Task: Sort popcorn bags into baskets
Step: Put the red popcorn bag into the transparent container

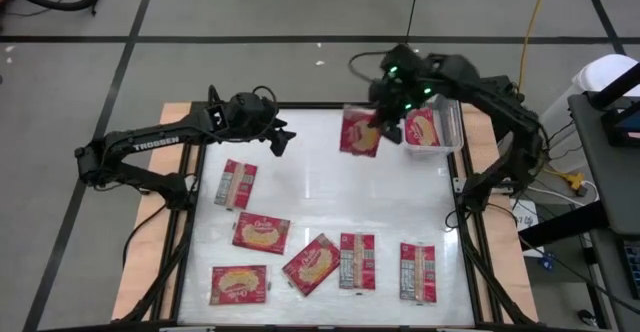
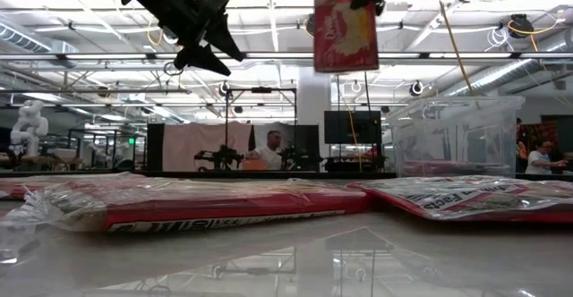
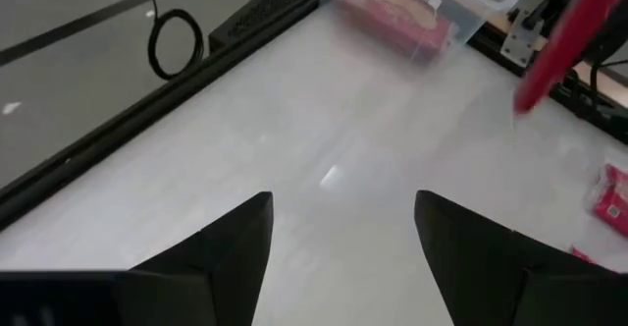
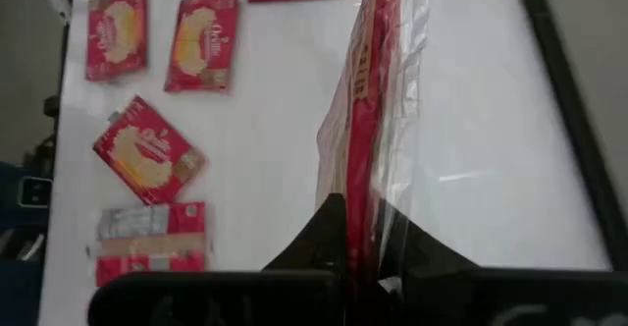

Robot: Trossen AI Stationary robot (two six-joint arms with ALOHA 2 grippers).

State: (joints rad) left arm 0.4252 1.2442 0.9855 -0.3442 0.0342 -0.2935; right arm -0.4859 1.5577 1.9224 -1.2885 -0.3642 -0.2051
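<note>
Jaws first: the right gripper [image 1: 383, 122] is clamped on the top edge of a red popcorn bag [image 1: 360, 132], which hangs in the air, while the left gripper [image 1: 283, 138] hovers partly open with nothing between its fingers [image 3: 228, 245].

Biggest thing down there is the white table [image 1: 320, 187], then the two dark arms reaching in from either side. Next, the clear basket [image 1: 452, 122] at the far right corner, already holding one bag [image 1: 423, 127]. Six more bags lie flat on the table, five along the near half and one farther back [image 1: 236, 183], closest to the left arm.

Here's what matters, I reckon: the basket sits just to the right of the hanging bag, so the right arm is the nearer one by far. The bag's long side hangs straight down, top pinched, so it should drop in lengthwise.

Hard to read: the right wrist camera sees the bag [image 4: 368, 120] edge-on only, and the basket's near wall blurs into glare.
</note>
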